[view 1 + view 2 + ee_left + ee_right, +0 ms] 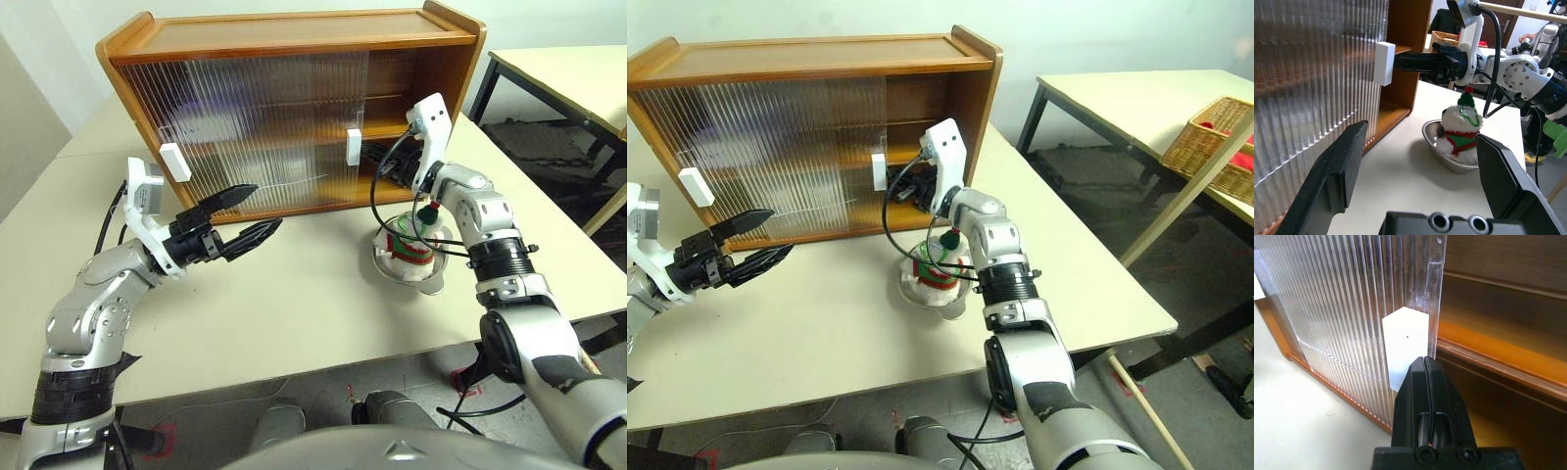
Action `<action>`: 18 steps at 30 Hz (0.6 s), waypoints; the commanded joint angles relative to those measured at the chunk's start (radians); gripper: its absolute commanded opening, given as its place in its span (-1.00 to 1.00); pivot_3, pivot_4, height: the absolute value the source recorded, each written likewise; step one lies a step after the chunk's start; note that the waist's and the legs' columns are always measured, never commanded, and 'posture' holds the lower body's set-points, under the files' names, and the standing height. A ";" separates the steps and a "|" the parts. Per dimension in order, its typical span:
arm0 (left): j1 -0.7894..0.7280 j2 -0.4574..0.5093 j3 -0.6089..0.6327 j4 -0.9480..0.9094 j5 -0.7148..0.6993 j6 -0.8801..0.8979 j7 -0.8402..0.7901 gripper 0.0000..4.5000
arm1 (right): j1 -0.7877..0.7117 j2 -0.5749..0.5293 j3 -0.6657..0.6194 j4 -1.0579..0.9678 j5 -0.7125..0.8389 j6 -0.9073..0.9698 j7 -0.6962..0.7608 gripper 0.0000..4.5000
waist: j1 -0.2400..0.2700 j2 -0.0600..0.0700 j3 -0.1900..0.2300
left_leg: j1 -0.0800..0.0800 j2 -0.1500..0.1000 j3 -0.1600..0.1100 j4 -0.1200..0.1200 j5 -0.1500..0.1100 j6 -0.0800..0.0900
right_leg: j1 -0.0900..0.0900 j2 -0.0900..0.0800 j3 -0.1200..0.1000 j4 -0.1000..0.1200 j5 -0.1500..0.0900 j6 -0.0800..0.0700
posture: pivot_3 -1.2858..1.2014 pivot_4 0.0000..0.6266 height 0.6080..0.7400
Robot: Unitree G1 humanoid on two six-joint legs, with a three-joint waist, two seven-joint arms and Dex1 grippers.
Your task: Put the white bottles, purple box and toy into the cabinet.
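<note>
- My right end effector (pixel 1426 363) has its two black fingers pressed together with nothing between them.
- Its tip sits at the white handle (pixel 1404 345) on the edge of a ribbed sliding door (pixel 245 132); I cannot tell whether it touches the handle.
- That door belongs to the cabinet (pixel 294 39), a brown wooden box standing on the pale worktop (pixel 294 313) ahead of me.
- Just beyond the handle, on the far side from the ribbed panel, the cabinet stands open and its wooden shelf (pixel 1498 352) and dark interior show.
- The toy (pixel 1462 128), a white plush in a red and green sweater and green hat with a red pompom, sits in a steel bowl (pixel 1431 134).
- The bowl rests on the worktop below and just behind my right end effector, close to the cabinet's open end.
- My left end effector (pixel 247 212) has its fingers spread wide apart and holds nothing.
- It hovers above the worktop in front of the cabinet's closed end, near a second white handle (pixel 174 162), and it points across toward the toy.
- From my left end effector the toy lies well ahead, framed between its two fingers (pixel 1334 169).
</note>
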 commanded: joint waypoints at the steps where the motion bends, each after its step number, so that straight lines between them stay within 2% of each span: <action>1: 0.001 0.001 -0.007 -0.004 0.006 0.000 -0.002 1.00 | -0.014 0.022 0.024 -0.012 0.007 0.017 -0.001 -0.98 | 0.000 0.000 0.000 | 0.000 0.000 0.000 0.000 0.000 0.000 | 0.000 0.001 0.000 0.000 0.000 0.000 | 0.04 -1.00 1.00; 18: 0.005 0.001 -0.006 -0.011 0.003 0.003 0.002 1.00 | -0.072 0.094 0.043 0.076 0.000 -0.016 0.003 -0.98 | 0.001 0.000 0.000 | 0.000 0.009 0.001 0.000 0.000 0.000 | -0.001 0.007 -0.001 0.000 0.001 -0.006 | 0.05 -1.00 1.00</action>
